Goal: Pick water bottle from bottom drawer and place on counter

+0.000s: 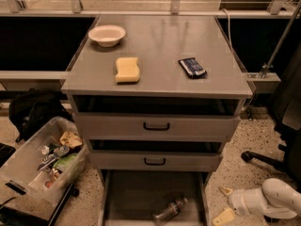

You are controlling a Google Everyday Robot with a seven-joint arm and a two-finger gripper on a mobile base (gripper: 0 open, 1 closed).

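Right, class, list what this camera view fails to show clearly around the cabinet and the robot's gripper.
Bottom drawer: its front is cut off by the picture's lower edge.
Water bottle: it lies in the drawer's dim light; label text too small to read.
Gripper, open, low beside the drawer's right: its arm runs out at the right edge.
Gap under the counter: shadow hides its inside.
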